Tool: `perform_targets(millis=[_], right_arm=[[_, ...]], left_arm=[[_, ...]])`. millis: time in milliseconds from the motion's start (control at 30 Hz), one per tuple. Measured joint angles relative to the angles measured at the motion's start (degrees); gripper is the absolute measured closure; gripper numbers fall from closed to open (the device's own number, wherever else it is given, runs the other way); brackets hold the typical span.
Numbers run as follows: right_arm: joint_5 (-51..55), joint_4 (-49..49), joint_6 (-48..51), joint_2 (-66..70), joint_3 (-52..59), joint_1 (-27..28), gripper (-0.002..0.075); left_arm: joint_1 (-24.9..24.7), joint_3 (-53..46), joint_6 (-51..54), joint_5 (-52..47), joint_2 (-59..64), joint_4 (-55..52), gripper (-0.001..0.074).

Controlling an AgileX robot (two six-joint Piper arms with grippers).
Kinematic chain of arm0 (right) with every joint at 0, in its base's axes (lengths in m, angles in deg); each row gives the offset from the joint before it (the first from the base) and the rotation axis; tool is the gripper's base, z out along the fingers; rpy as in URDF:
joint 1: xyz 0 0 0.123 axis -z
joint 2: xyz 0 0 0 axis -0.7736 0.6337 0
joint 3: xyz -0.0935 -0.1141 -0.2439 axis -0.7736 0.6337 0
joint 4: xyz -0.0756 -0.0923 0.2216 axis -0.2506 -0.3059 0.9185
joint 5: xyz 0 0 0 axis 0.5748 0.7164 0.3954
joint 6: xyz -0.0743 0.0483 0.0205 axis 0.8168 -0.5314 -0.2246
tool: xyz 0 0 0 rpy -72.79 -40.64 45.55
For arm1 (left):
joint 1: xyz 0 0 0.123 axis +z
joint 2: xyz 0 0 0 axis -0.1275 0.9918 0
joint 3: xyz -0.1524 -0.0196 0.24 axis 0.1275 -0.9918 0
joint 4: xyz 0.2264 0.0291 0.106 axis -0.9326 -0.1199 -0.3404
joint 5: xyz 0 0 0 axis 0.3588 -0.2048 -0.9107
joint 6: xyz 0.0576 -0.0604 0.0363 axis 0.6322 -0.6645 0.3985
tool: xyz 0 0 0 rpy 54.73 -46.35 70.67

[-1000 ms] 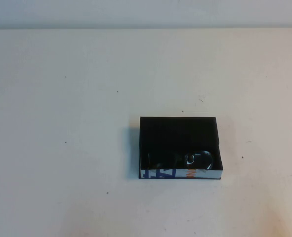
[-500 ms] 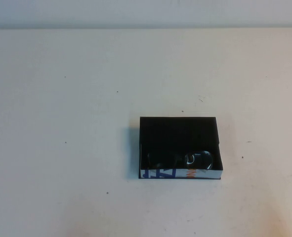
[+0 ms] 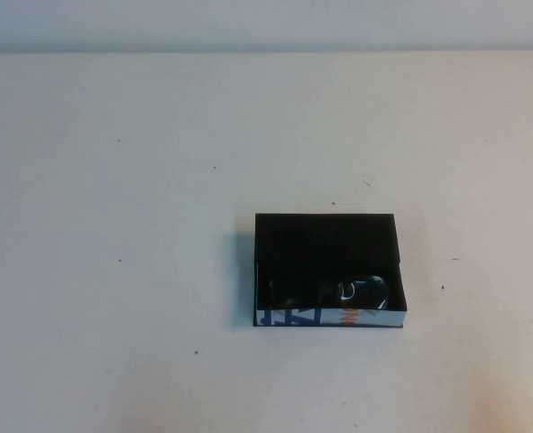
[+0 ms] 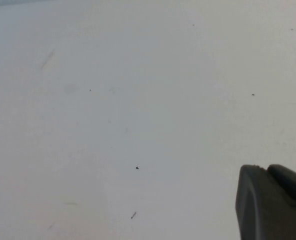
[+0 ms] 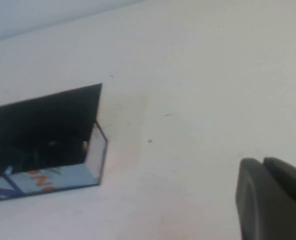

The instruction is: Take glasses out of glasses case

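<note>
The glasses case [image 3: 327, 242], a black low-walled box with a white near side printed in blue and orange, sits a little right of the table's middle. The black glasses [image 3: 331, 291] lie inside it against the near wall, partly hidden. The case also shows in the right wrist view [image 5: 47, 125], with the glasses [image 5: 42, 150] dim inside. My right gripper [image 5: 262, 162] is shut and empty, above bare table off to one side of the case. My left gripper [image 4: 263, 169] is shut and empty over bare table. Neither gripper shows in the high view.
The white table [image 3: 122, 271] has small dark specks. A pale wall [image 3: 266, 23] runs along its far edge.
</note>
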Motion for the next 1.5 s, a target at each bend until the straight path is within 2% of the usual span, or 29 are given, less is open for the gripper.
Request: perform_targets(millis=[267, 533, 800, 900, 1100, 1367, 1500], right_arm=[[-0.78, 30.25, 0.00, 0.00, 0.00, 0.00, 0.0743], [-8.87, 45.84, -0.13, 0.00, 0.00, 0.00, 0.0743], [-9.09, 47.16, 0.14, 0.00, 0.00, 0.00, 0.0743], [-8.36, 47.16, 4.21, 0.00, 0.00, 0.00, 0.0743], [0.19, 44.14, 22.35, 3.11, -9.16, 0.00, 0.0743], [16.06, 32.95, 45.48, 24.82, -33.37, 0.00, 0.0743], [25.61, 30.63, 55.67, 36.86, -42.77, 0.00, 0.0743]], left_arm=[[0.00, 0.00, 0.00, 0.00, 0.00, 0.00, 0.0739], [0.00, 0.00, 0.00, 0.00, 0.00, 0.00, 0.0739], [0.00, 0.00, 0.00, 0.00, 0.00, 0.00, 0.0739], [0.00, 0.00, 0.00, 0.00, 0.00, 0.00, 0.0739], [0.00, 0.00, 0.00, 0.00, 0.00, 0.00, 0.0740], [0.00, 0.00, 0.00, 0.00, 0.00, 0.00, 0.0739], [0.00, 0.00, 0.00, 0.00, 0.00, 0.00, 0.0739]])
